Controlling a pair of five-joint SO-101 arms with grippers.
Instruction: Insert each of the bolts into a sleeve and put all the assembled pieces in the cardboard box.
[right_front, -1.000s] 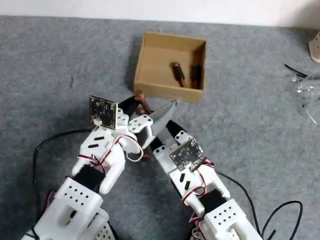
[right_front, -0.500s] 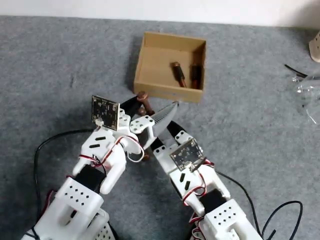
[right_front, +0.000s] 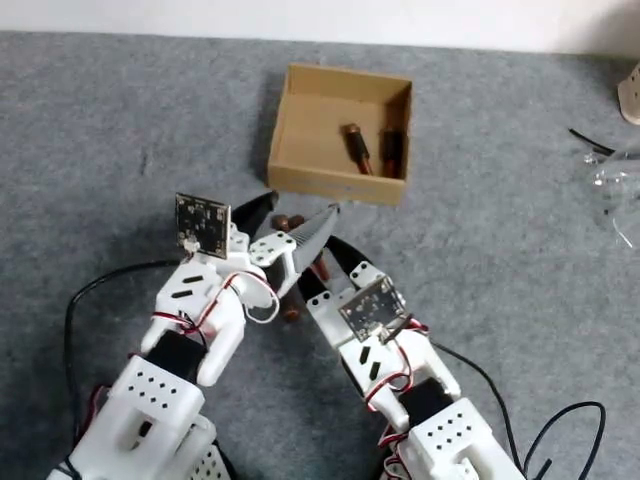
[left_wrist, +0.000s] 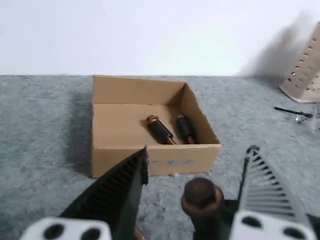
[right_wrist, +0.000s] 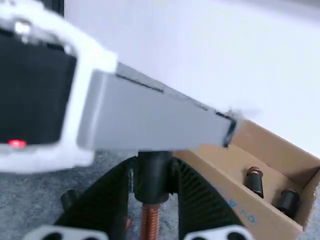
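A: From above, where do we find the cardboard box (right_front: 335, 186)?

B: We see it on the grey carpet (right_front: 120, 130), on the far side from the arms, with two assembled pieces (right_front: 357, 148) lying side by side in its right half. Just short of its near wall sits the left gripper (right_front: 305, 201), and we make out a brown bolt (right_front: 288, 222) between its fingers. The right arm (right_front: 400, 370) reaches in beneath it from the other side.

A: And from the left wrist?

B: We look along the left gripper (left_wrist: 198, 150). Its jaws stand apart, released, with a gap on either side of the round head of the bolt (left_wrist: 201, 194). The bolt stands upright, its head on top of a black sleeve (left_wrist: 210, 227). Beyond it we see the box (left_wrist: 155, 160), with the two pieces (left_wrist: 160, 130) inside, toward one side wall.

A: What do we get from the right wrist?

B: The right gripper (right_wrist: 152, 167) is clenched on the sleeve (right_wrist: 152, 177), with a black finger pressed against each side. We see the bolt's copper thread (right_wrist: 149, 220) sticking out of one end of the sleeve. One grey finger (right_wrist: 155, 120) of the left gripper crosses just over it. The box (right_wrist: 260, 150) lies close behind, and we can see the two pieces (right_wrist: 254, 180) in it.
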